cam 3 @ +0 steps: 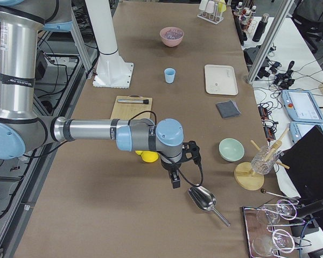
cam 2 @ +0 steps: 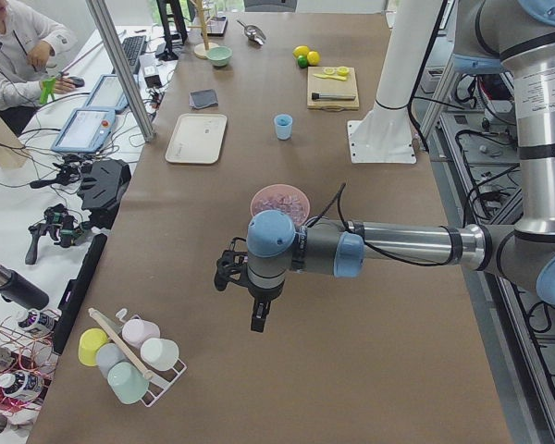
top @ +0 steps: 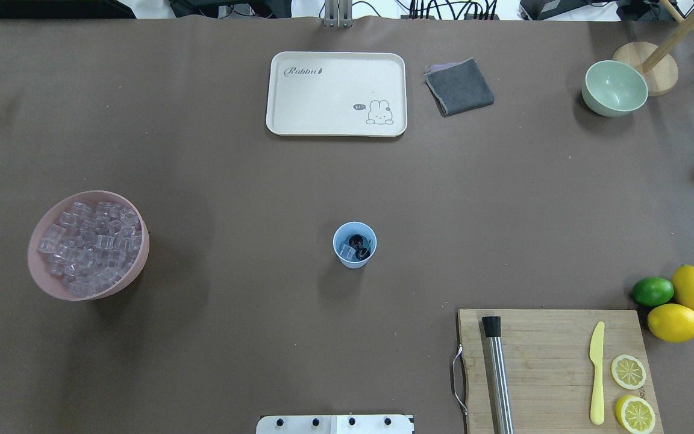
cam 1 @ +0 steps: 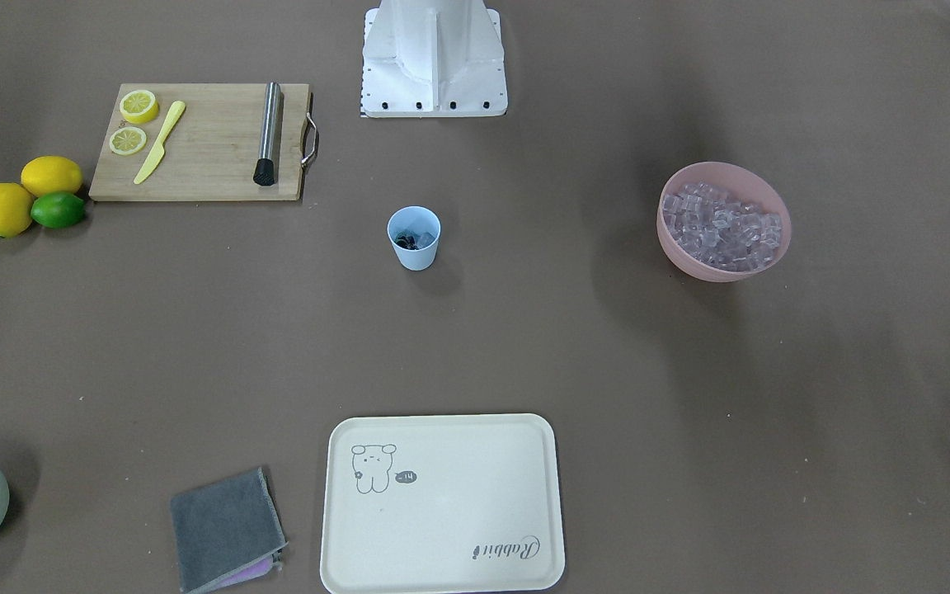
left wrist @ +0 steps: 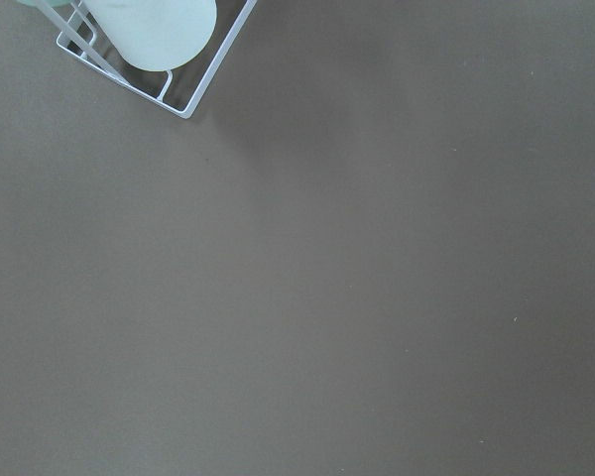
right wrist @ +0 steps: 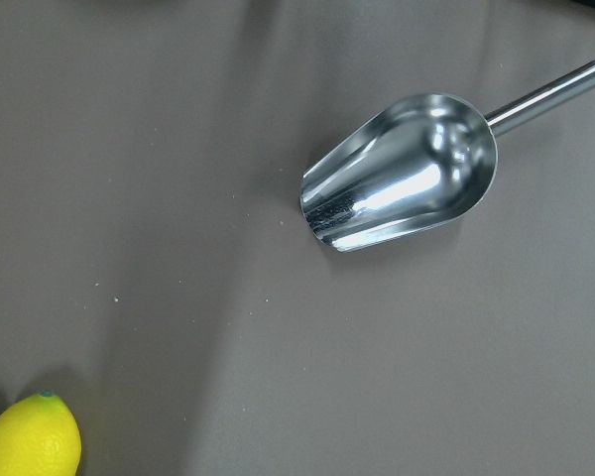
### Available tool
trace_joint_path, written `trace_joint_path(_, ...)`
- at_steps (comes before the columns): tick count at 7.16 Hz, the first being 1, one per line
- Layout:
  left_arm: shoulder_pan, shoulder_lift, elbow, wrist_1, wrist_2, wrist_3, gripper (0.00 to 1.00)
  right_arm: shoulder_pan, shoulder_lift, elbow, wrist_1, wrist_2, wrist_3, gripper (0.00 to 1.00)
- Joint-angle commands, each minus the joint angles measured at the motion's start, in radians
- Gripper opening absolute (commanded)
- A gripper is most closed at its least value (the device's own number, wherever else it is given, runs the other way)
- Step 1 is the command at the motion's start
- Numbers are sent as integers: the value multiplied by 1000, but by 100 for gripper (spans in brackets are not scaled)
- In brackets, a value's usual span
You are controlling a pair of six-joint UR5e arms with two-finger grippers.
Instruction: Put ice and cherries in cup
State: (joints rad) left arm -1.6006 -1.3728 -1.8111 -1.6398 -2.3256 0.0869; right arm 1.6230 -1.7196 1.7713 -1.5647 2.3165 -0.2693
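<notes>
Brown worktop (top: pixel 232 181), wide, with the things on it set well apart. At its middle, upright: small blue cup (top: pixel 354 244), with dark cherries (top: pixel 358 242) and a few cubes of ice (top: pixel 346 251) already in the bottom. Well off toward the robot's left, pink bowl (top: pixel 32 265) heaped with more cubes. Out at the right end, metal scoop (right wrist: pixel 402 174) lying flat, open end turned toward a lemon (right wrist: pixel 30 441). Right gripper (cam 3: pixel 175 180) hanging over the worktop close by that scoop, left gripper (cam 2: pixel 257 314) over a bare patch near a rack of cups (cam 2: pixel 134 356); cannot tell for either whether apart or together, being seen only from the sides. Probably close to done, so the main risk lies in any top-up: light, tapered cup, easily tipped by a nudge from scoop or arm; narrow mouth and slick cubes, likely to bounce off the rim and skid away. Thin round scoop handle flat on the worktop, apt to roll or slip in a pinch
</notes>
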Motion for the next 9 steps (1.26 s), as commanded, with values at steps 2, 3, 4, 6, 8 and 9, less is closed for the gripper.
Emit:
trace_joint_path(2, -1, 1, -5, 0, -3, -1, 98, 0, -2, 3, 0, 0, 1, 100)
trace_joint_path(3, 1, 1, -4, 0, -1, -1, 98, 0, 0, -1, 0, -2, 2, 100)
trace_joint_path(4, -1, 1, -4, 0, -3, -1, 98, 0, -2, 2, 0, -3, 2, 100)
trace_joint_path(6, -1, 1, 0, 0, 0, -1, 98, -2, 2, -6, -2, -19, 1, 100)
trace_joint_path(8, 1, 1, 4, 0, 2, -1, 98, -2, 5, -7, -2, -17, -1, 100)
trace_joint_path(9, 1, 1, 4, 2, 2, 1, 98, -3, 5, -7, -2, -17, -2, 100)
